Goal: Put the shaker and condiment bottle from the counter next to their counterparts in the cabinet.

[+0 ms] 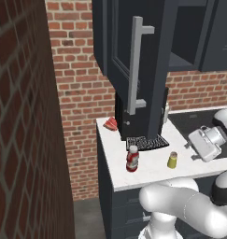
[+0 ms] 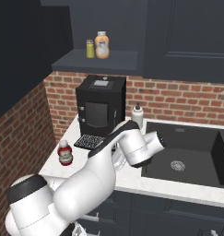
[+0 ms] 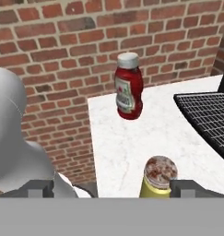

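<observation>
The gripper (image 3: 111, 188) stands fully spread and holds nothing. In the hand view the shaker (image 3: 158, 177) sits between the two finger tips, at 6 o'clock of the frame, upright on the counter (image 3: 132, 147). The condiment bottle (image 3: 129, 85) stands well apart from it at 12 o'clock, near the counter's far edge.

**Hazards**
- Judged risk: one finger tip may strike the shaker's brownish top on approach and tip the shaker, because the cylinder is short and narrow.
- The shaker stands off-centre toward the right finger tip. An uneven closure could push it sideways before the grip forms.
- The cabinet (image 1: 133, 46) door hangs open over the counter. Lifting toward the shelf could bring the arm against the door or its bar handle (image 1: 136, 65).
- The shelf already carries items. A careless placement could knock them over.

**Count**
- Counter: one shaker (image 1: 172, 159), one condiment bottle (image 1: 132, 158), one coffee machine (image 2: 100, 107), one white squeeze bottle (image 2: 138, 115), one red wedge-shaped item (image 1: 111, 123).
- Cabinet shelf: one small yellow-green shaker (image 2: 90, 49), one larger orange jar (image 2: 102, 45).
- Sink (image 2: 187, 159): one.
</observation>
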Robot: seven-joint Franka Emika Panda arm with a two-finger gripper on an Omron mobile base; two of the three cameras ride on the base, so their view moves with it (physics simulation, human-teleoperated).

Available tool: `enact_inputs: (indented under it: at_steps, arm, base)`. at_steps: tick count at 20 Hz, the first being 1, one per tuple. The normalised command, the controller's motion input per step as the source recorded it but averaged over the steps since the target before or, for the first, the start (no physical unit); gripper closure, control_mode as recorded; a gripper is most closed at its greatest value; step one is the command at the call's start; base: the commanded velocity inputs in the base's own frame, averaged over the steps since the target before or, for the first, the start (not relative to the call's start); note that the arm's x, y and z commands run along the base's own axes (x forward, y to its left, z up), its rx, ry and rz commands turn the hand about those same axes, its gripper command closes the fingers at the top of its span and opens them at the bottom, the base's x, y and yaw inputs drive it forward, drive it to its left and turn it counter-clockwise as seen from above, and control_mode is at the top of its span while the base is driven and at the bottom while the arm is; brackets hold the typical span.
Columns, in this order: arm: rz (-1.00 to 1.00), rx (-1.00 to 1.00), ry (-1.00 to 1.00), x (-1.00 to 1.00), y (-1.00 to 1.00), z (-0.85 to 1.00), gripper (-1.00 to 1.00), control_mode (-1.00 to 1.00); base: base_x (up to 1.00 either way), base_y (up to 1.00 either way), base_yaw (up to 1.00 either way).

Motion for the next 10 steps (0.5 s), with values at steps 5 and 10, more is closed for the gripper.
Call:
enact_inputs:
  at_steps: [5, 10]
  arm:
    - [0.00, 0.04, 0.05, 0.00, 0.13, -0.27, -1.00, -1.00]
    - [-0.01, 0.00, 0.00, 0.06, 0.00, 0.00, -1.00, -1.00]
  base:
    - [0.00, 0.00, 0.00]
    - [0.00, 0.00, 0.00]
